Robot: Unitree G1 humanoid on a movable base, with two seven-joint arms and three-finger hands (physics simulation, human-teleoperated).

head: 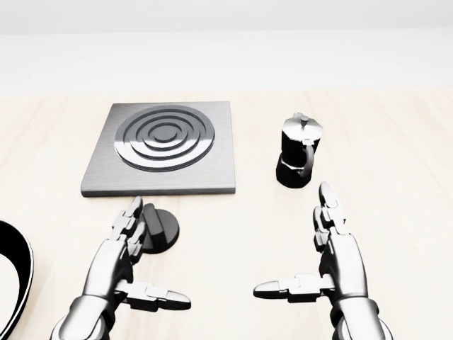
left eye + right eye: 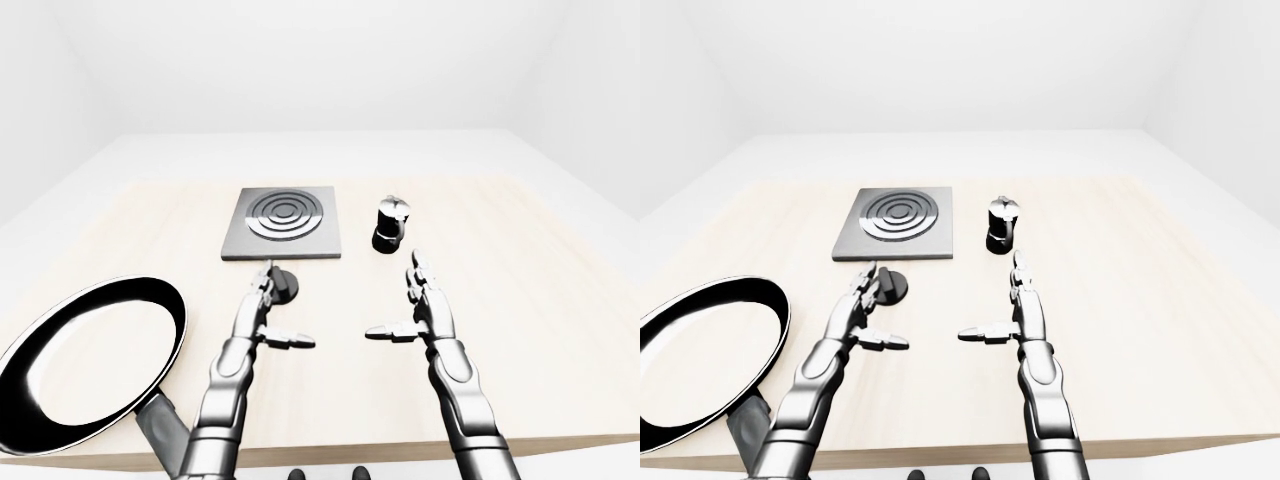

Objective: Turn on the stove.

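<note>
Stove knob (image 1: 160, 229) beside left hand (image 1: 119, 265)

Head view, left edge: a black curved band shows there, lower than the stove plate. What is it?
Observer: A frying pan, round, with a black rim and a shiny base. The left-eye view shows it nearly whole.
Operator: Where does its handle point?
Observer: The handle points toward the bottom of that view, close beside the robot's left forearm.
Operator: Does the pan touch the knob?
Observer: No. The knob lies apart, to the pan's right, at the fingertips of the open left robot hand.
</note>
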